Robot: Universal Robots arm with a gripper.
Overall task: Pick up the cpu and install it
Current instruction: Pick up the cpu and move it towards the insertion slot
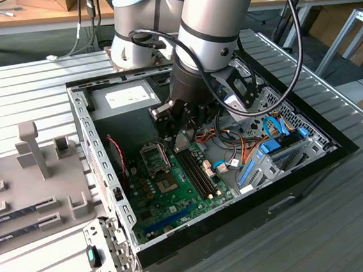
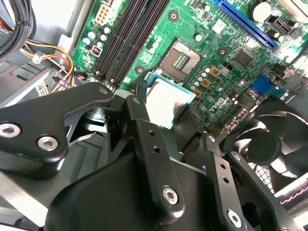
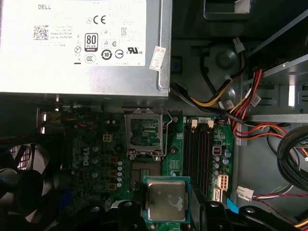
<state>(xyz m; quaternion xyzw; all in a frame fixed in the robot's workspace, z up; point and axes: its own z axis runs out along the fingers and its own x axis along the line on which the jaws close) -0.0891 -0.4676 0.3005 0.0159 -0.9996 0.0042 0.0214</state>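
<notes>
Exterior view: the claw [image 1: 183,136] hangs over the motherboard [image 1: 174,188], near the open socket [image 1: 156,156]. Second wrist view: it pinches the cpu [image 2: 163,101] by two edges. First wrist view: cpu not yet over the socket; best kept level and square to it.

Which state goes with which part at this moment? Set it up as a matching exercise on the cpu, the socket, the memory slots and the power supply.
Parts:
1. cpu
2. socket
3. memory slots
4. power supply

States:
A. large grey box with labels
B. long and dark, nothing seated in them
C. clamped between the jaws
D. open, contacts bare

Pairs: 1-C, 2-D, 3-B, 4-A
</notes>
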